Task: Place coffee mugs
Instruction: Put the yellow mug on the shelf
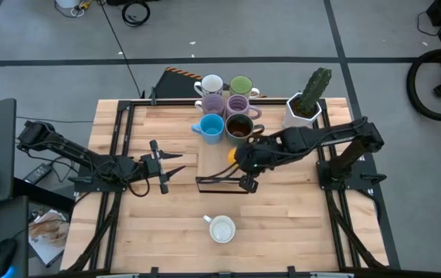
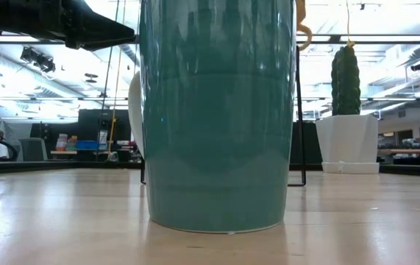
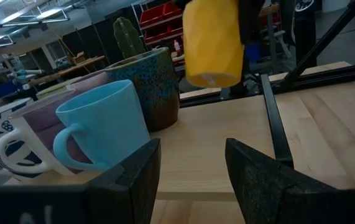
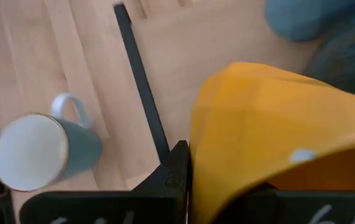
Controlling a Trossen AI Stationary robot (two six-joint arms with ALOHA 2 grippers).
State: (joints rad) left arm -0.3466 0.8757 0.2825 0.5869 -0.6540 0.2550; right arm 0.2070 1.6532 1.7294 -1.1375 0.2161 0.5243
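While clamped on the orange mug (image 3: pixel 212 42), right tool (image 1: pixel 242 157): held above the tabletop (image 1: pixel 297 224), beside the mug cluster.
Left tool (image 1: pixel 175 167): fingers apart, empty, near the tabletop's left side.
Mug cluster (image 1: pixel 224 116): six mugs at the far edge.
Teal mug (image 1: pixel 222 228): alone near the front.
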